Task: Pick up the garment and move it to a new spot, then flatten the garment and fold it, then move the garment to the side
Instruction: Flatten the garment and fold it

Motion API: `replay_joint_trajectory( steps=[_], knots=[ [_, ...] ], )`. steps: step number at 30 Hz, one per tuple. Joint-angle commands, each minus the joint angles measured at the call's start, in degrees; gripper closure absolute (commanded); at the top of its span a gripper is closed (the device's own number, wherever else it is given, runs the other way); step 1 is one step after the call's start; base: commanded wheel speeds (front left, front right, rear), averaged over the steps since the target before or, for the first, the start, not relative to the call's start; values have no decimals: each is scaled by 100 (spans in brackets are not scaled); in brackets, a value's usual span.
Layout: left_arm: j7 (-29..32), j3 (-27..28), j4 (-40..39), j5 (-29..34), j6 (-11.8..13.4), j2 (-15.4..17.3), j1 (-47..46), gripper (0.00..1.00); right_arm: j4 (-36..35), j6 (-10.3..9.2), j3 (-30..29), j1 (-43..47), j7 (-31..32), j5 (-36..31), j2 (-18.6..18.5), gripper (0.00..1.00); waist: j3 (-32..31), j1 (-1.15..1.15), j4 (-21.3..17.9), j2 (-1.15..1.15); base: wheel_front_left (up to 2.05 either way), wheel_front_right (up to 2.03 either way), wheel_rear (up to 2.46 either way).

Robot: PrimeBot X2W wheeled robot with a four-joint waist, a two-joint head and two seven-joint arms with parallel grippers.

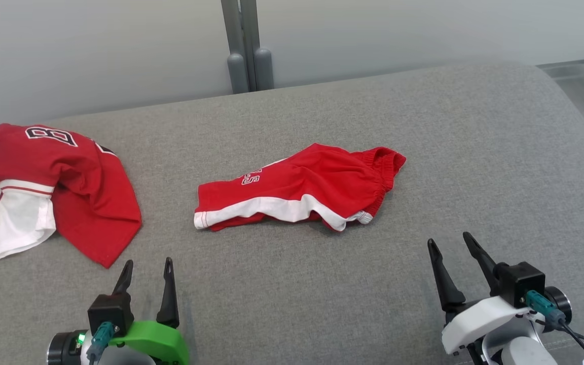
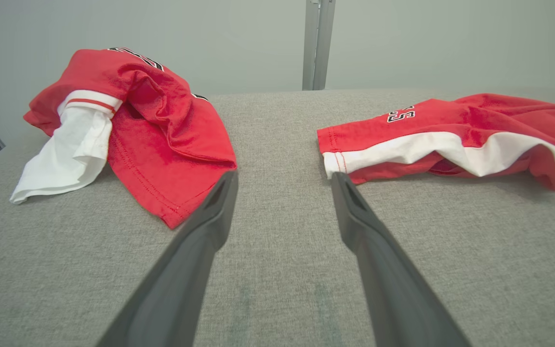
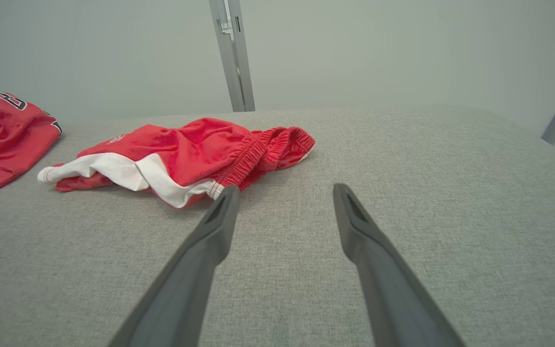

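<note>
A crumpled pair of red shorts [image 1: 312, 182] with a white side stripe and an elastic waistband lies in the middle of the grey padded surface [image 1: 292, 294]; this is the garment nearest my right gripper. In the left wrist view the shorts [image 2: 451, 125] lie ahead and to the right, and in the right wrist view the shorts [image 3: 186, 149] lie ahead and to the left. My left gripper [image 1: 149, 261] hovers open at the lower left, empty. My right gripper [image 1: 449, 238] stands open at the lower right, just short of the waistband, also empty.
A second red garment, a jersey [image 1: 84, 187] with white sleeves and a number, lies bunched at the far left, close to my left gripper [image 2: 284, 174]. A grey post [image 1: 246, 45] rises behind the surface. The surface curves down at its right edge [image 1: 566, 86].
</note>
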Motion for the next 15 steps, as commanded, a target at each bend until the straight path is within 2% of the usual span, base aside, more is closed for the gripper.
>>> replay_joint_trajectory(
  steps=[1,15],
  knots=[
    [-4,45,-58,99,-43,-21,158,0,-87,-8,-11,147,-15,-45,18,0,-185,0,-47,0,0,0,0],
    [-4,181,-239,413,-193,-79,532,0,-371,-8,-152,606,-16,-116,192,0,-337,0,61,0,0,0,0]
  ],
)
